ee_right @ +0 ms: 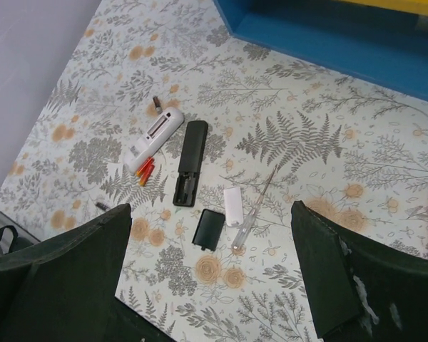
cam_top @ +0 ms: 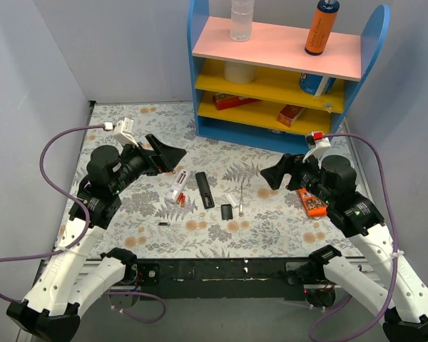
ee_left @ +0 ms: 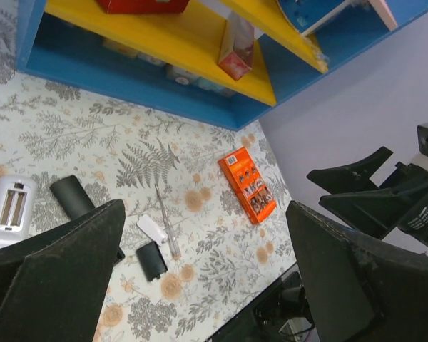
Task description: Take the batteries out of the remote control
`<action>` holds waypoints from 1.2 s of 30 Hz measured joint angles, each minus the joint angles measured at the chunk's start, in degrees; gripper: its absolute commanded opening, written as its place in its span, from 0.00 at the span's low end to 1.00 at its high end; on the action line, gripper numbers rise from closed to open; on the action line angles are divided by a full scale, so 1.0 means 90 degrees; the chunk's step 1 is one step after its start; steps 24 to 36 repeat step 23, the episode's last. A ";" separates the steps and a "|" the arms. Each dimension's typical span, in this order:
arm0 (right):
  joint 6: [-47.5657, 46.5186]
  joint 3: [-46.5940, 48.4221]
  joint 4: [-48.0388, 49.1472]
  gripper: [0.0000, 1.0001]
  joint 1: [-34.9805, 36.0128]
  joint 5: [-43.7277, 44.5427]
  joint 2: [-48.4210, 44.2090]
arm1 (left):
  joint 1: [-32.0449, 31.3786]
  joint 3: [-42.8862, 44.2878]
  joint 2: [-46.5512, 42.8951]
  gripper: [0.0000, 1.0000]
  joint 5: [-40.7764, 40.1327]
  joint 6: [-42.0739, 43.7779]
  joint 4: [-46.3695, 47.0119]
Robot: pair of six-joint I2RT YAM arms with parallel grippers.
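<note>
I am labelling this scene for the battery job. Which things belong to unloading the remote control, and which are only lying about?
For the job:
black remote
black back cover
red batteries

Only lying about:
white device
white lid
screwdriver
orange pack
shelf

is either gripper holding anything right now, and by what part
Nothing is held: the left gripper and right gripper are both open and empty.
</note>
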 measured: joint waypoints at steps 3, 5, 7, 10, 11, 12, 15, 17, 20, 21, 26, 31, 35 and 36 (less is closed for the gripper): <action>0.0075 0.0000 -0.0083 0.98 0.0000 -0.0245 0.0015 | 0.0000 0.0000 -0.0051 0.98 0.0109 -0.0087 -0.0272; 0.0114 0.0000 -0.0136 0.98 0.0000 -0.0364 0.0034 | 0.0000 0.0000 -0.0078 0.98 0.0131 -0.0117 -0.0391; 0.0117 0.0000 -0.0146 0.98 0.0000 -0.0440 0.0015 | 0.0000 0.0000 -0.0148 0.98 0.0131 -0.0155 -0.0503; 0.0112 0.0000 -0.0143 0.98 0.0000 -0.0464 -0.0070 | 0.0002 0.0000 -0.0304 0.98 0.0124 -0.0180 -0.0554; 0.0112 0.0000 -0.0143 0.98 0.0000 -0.0464 -0.0097 | 0.0000 0.0000 -0.0340 0.98 0.0124 -0.0185 -0.0554; 0.0112 0.0000 -0.0141 0.98 0.0000 -0.0464 -0.0134 | 0.0000 0.0000 -0.0379 0.98 0.0124 -0.0185 -0.0554; 0.0112 0.0000 -0.0124 0.98 0.0000 -0.0464 -0.0223 | 0.0000 0.0000 -0.0418 0.98 0.0124 -0.0187 -0.0554; 0.0112 0.0000 -0.0126 0.98 0.0000 -0.0466 -0.0245 | 0.0000 0.0000 -0.0408 0.98 0.0124 -0.0185 -0.0566; 0.0112 0.0000 -0.0126 0.98 0.0000 -0.0469 -0.0238 | 0.0000 0.0000 -0.0398 0.98 0.0124 -0.0187 -0.0597; 0.0112 0.0000 -0.0126 0.98 0.0000 -0.0469 -0.0236 | 0.0000 0.0000 -0.0398 0.98 0.0124 -0.0185 -0.0600; 0.0112 0.0000 -0.0124 0.98 0.0000 -0.0469 -0.0238 | 0.0000 0.0000 -0.0398 0.98 0.0124 -0.0185 -0.0600; 0.0112 0.0000 -0.0124 0.98 0.0000 -0.0469 -0.0238 | 0.0000 0.0000 -0.0398 0.98 0.0124 -0.0185 -0.0600; 0.0112 0.0000 -0.0124 0.98 0.0000 -0.0469 -0.0238 | 0.0000 0.0000 -0.0398 0.98 0.0124 -0.0185 -0.0600; 0.0112 0.0000 -0.0124 0.98 0.0000 -0.0469 -0.0238 | 0.0000 0.0000 -0.0398 0.98 0.0124 -0.0185 -0.0600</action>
